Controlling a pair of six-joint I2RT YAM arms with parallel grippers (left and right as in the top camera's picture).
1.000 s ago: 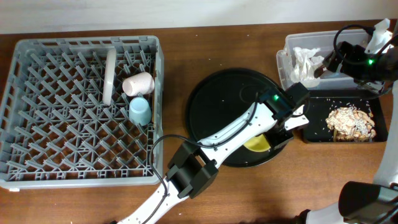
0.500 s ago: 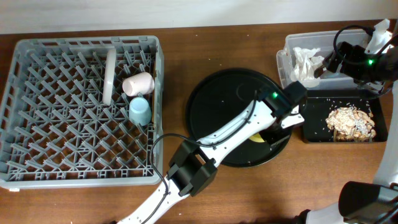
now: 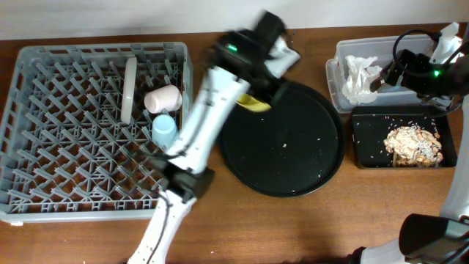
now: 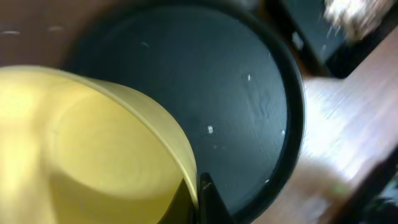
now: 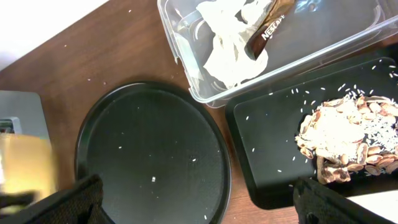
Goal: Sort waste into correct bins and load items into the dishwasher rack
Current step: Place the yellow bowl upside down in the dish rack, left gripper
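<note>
Clamping one yellow bowl (image 4: 93, 155), left jaws; right jaws wide, empty; two cups (image 3: 163, 97), one plate (image 3: 130, 89) racked.

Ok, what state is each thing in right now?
yellow bowl, held aloft by its rim
left gripper, shut on yellow bowl
right gripper, open, empty
plate, on edge in rack
pink cup, lying in rack
blue cup, in rack
tissue, in clear tub
wrapper, in clear tub
food scraps, in black tray
</note>
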